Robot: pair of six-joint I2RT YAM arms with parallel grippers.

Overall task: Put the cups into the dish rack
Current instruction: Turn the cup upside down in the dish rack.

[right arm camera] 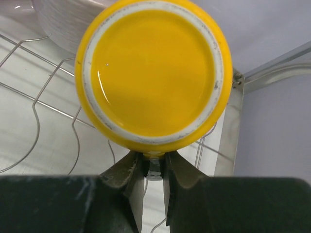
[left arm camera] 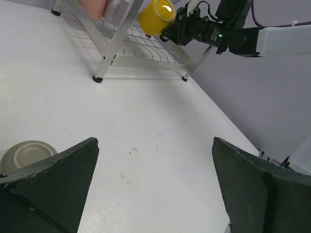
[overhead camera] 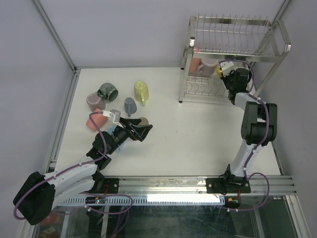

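My right gripper (overhead camera: 224, 70) is shut on a yellow cup (right arm camera: 153, 73), pinching a small part at its edge. It holds the cup (overhead camera: 218, 72) over the wavy-wire lower shelf (right arm camera: 34, 111) of the chrome dish rack (overhead camera: 233, 52), near the shelf's right end. The cup (left arm camera: 156, 17) also shows in the left wrist view. Two pinkish cups (overhead camera: 200, 66) stand on that shelf. My left gripper (overhead camera: 141, 130) hovers well above the table, open and empty (left arm camera: 155, 184). A taupe cup (left arm camera: 26, 154) lies partly beneath its fingers.
Several cups lie loose at the table's left: dark grey-green (overhead camera: 107, 90), yellow-green (overhead camera: 141, 90), mauve (overhead camera: 95, 101), grey-blue (overhead camera: 130, 105), salmon (overhead camera: 95, 120), light blue (overhead camera: 113, 130). A pale cup (right arm camera: 63, 24) stands close to the left of the yellow one. The rack's corner post (right arm camera: 228, 131) is to the right.
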